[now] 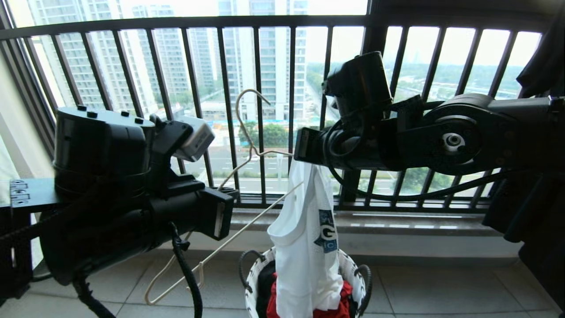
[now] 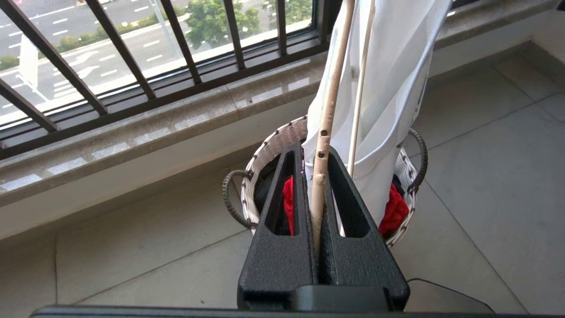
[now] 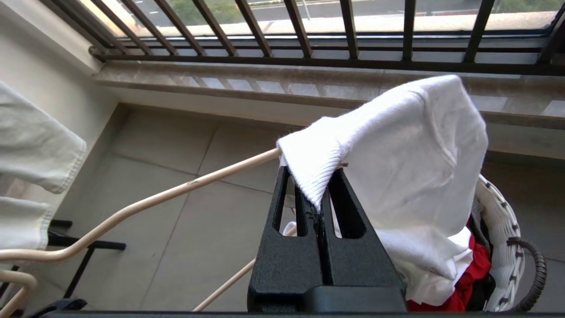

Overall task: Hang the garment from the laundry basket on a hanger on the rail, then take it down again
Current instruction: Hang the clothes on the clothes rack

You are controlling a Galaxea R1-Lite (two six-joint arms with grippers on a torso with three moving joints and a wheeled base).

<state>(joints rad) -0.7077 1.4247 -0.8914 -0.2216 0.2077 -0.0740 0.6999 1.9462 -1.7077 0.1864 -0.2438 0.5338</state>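
Note:
The white T-shirt garment (image 1: 304, 247) hangs by its ribbed collar from my right gripper (image 1: 304, 145), which is shut on that collar (image 3: 315, 176). The shirt's hem reaches into the laundry basket (image 1: 353, 269) on the floor below. My left gripper (image 1: 218, 218) is shut on one arm of the cream wire hanger (image 1: 265, 213), the rod clamped between its fingers (image 2: 315, 152). The hanger (image 3: 176, 192) slants upward, and its far end runs in under the collar of the garment (image 3: 419, 154). A grey bracket with holes, part of my left arm, shows at the far left.
Black window railing bars (image 1: 260, 110) and a stone sill (image 1: 397, 223) stand just behind the basket (image 2: 269, 145). Red cloth (image 2: 393, 212) and dark clothes lie in the basket. A pale cloth (image 3: 35, 168) hangs to one side above a black stand (image 3: 79, 247). Dark fabric (image 1: 543, 57) hangs at the right.

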